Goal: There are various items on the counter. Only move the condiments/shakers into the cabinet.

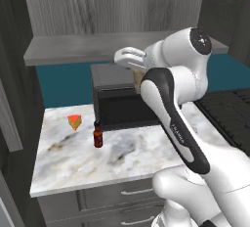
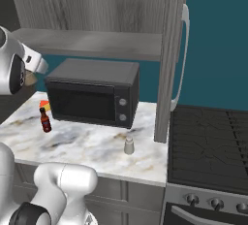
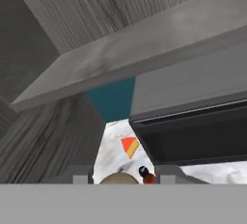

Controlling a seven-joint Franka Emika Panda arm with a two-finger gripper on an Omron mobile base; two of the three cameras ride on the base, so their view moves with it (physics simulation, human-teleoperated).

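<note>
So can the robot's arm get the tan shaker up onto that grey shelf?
Probably yes. The jaws hold the tan shaker over the counter in front of the microwave, just below the shelf, and its front edge looks open with nothing blocking it.

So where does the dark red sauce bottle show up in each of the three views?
Left base view: sauce bottle stands on the counter, left of centre, right of the orange wedge.
Right base view: far left, in front of the microwave's left corner.
Hand view: bottom centre, seen from above, below the wedge.
Shared landmark: the orange wedge beside it.
</note>
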